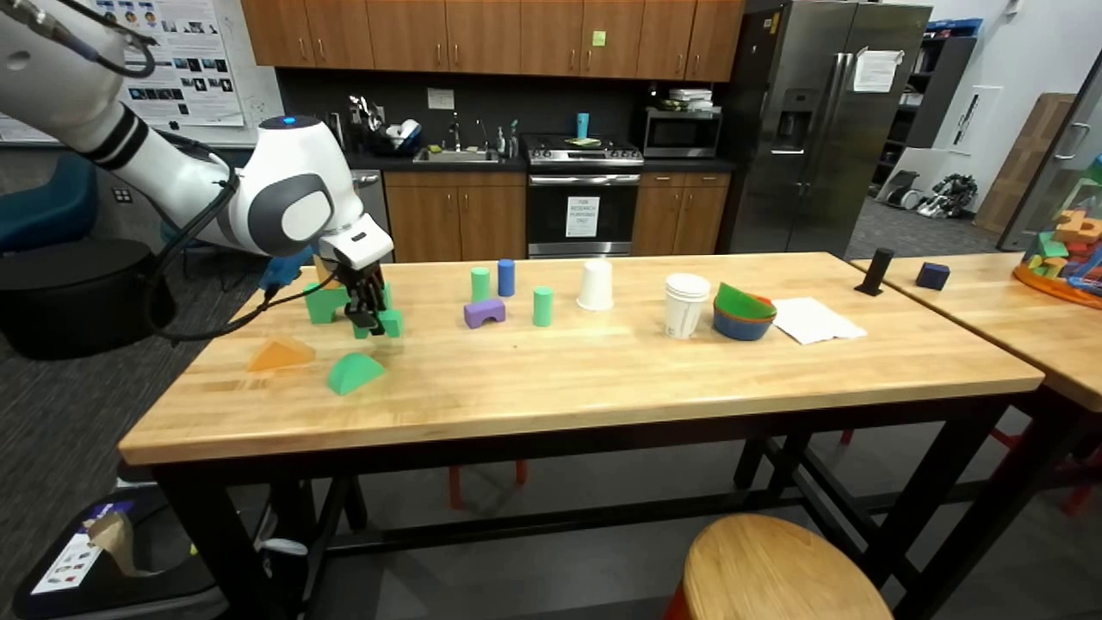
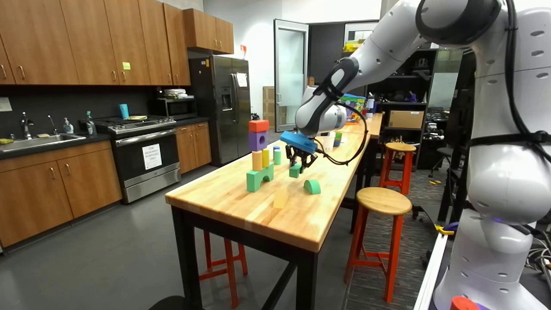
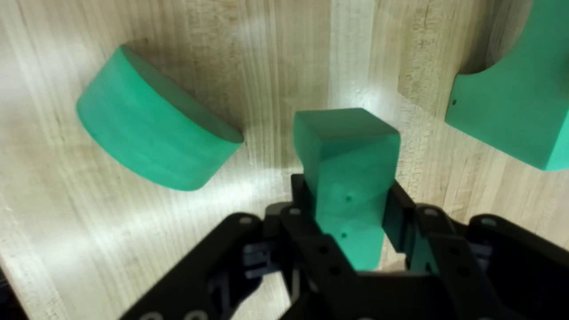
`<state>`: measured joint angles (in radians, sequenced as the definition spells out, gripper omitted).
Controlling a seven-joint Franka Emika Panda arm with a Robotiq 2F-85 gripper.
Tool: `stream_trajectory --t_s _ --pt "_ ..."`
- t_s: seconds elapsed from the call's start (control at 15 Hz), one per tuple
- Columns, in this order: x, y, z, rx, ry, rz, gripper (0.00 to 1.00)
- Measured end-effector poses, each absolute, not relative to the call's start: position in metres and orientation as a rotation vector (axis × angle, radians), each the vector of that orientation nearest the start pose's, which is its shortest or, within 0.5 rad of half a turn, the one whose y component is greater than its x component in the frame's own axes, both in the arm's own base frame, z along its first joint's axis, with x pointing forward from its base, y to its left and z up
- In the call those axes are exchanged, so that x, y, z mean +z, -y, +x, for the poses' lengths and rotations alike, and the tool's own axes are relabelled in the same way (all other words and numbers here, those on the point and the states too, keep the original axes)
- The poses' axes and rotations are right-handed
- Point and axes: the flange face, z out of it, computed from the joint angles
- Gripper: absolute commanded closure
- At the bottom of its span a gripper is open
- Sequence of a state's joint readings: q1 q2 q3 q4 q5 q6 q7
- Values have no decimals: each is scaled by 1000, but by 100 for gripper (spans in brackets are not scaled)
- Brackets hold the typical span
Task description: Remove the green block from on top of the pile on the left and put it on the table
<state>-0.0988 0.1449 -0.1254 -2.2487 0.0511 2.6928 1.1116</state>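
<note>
Gripping green block (image 3: 351, 186), fingers (image 3: 398, 218) either side, half-cylinder (image 3: 146, 129) nearby

Wood, metal, paper and gloss around the table (image 1: 603, 379)

The table itself is smooth, grained wood with a soft sheen. Over it, in the wrist view, the green block (image 3: 351, 184) looks smooth and matt, marked with small dark dots; the gripper (image 3: 347, 189) is dull, with shinier joint pins. On the table, the half-round block (image 3: 155, 122) is matt and smooth, the sheet (image 1: 814, 320) matt paper. Past the table in an exterior view, a refrigerator (image 1: 818, 138) is sheeny metal and cabinets (image 1: 482, 34) are grained wood. Beside the table, the arm (image 2: 503, 172) has smooth, glossy casing; a stool (image 2: 383, 200) has a satin wooden seat.
</note>
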Motion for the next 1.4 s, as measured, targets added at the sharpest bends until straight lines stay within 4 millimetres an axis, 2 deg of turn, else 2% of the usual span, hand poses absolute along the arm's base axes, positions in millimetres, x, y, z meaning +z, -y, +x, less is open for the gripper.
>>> stream_trajectory --t_s 0.07,0.2,0.27,0.47,1.33,1.4 --pt "329 130 552 -399 -1890 -2305 34" --pt "324 133 557 -399 -1867 -2326 29" --pt "323 133 560 -407 -1846 -2340 48" --pt "324 127 563 -430 -1794 -2372 29" --pt "324 125 564 -434 -1778 -2384 29" --pt "324 125 564 -434 -1778 -2384 7"
